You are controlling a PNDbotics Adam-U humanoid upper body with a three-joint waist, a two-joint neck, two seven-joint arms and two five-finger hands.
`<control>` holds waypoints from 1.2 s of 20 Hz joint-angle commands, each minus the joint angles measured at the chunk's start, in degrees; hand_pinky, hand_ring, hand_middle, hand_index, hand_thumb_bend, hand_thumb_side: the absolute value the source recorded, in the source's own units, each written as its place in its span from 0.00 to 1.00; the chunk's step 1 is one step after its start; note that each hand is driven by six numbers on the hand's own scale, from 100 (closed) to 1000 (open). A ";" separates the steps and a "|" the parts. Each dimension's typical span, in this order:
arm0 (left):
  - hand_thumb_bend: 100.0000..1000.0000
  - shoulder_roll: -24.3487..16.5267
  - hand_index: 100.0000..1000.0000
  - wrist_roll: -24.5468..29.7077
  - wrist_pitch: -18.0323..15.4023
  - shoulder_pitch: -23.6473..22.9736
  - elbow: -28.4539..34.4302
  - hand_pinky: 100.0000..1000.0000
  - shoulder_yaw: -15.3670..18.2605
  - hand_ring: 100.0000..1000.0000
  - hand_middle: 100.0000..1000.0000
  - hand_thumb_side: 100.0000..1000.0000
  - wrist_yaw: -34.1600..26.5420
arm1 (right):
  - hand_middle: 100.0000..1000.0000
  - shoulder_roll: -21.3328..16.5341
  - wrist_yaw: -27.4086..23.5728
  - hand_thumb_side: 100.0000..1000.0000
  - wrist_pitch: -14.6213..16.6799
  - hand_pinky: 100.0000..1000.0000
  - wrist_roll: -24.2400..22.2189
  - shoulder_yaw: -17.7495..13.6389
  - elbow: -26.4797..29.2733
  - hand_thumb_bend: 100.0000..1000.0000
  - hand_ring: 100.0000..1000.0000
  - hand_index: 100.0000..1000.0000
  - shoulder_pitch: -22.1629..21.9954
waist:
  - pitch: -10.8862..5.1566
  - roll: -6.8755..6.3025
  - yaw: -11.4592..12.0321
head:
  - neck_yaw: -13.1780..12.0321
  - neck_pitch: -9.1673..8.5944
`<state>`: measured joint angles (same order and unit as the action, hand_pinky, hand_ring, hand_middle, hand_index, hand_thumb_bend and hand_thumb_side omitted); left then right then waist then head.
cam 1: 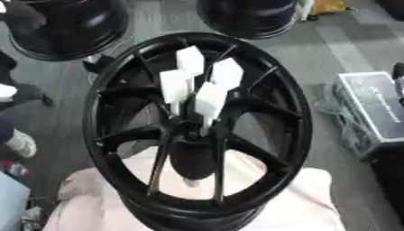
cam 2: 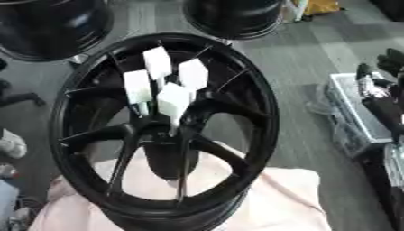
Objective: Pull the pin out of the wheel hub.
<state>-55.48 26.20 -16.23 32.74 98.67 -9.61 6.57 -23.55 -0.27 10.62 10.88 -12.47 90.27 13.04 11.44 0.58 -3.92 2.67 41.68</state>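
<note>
Pins point(cam 1: 197, 81) are seen upright in the wheel hub point(cam 1: 193, 128); right hand point(cam 2: 378, 74) is well right, finger state indiscernible.

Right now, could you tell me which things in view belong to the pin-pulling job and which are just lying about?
For the job:
- black wheel hub
- four white-topped pins standing at its centre
- right hand, near the right edge

Lying about:
- pale cloth under the hub
- two other black wheels behind
- clear bin

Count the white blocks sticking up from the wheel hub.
4, clustered above the wheel hub: top block, right block, left block, front block. More could be hidden behind them.
</note>
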 commanded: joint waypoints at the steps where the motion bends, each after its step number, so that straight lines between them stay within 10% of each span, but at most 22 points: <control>1: 0.63 -2.97 0.82 4.06 -1.72 2.41 0.84 0.74 -1.81 0.72 0.70 0.32 1.23 | 0.74 -2.30 -0.06 0.31 0.14 0.67 -0.28 -0.14 0.31 0.21 0.84 0.84 0.19 | -1.36 -0.21 -0.11 | 0.11 0.12; 24: 0.73 10.76 0.85 5.74 -2.11 19.58 -5.93 0.76 -14.74 0.75 0.74 0.39 15.19 | 0.74 -2.40 -0.30 0.31 0.28 0.67 -0.89 0.21 -0.65 0.20 0.84 0.84 -1.27 | -3.17 -0.79 0.24 | -0.90 1.26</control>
<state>-44.72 32.55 -18.25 51.04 93.40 -24.50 20.91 -24.05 -0.31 10.72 10.16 -11.96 89.19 11.49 9.32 -0.24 -3.74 1.89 42.75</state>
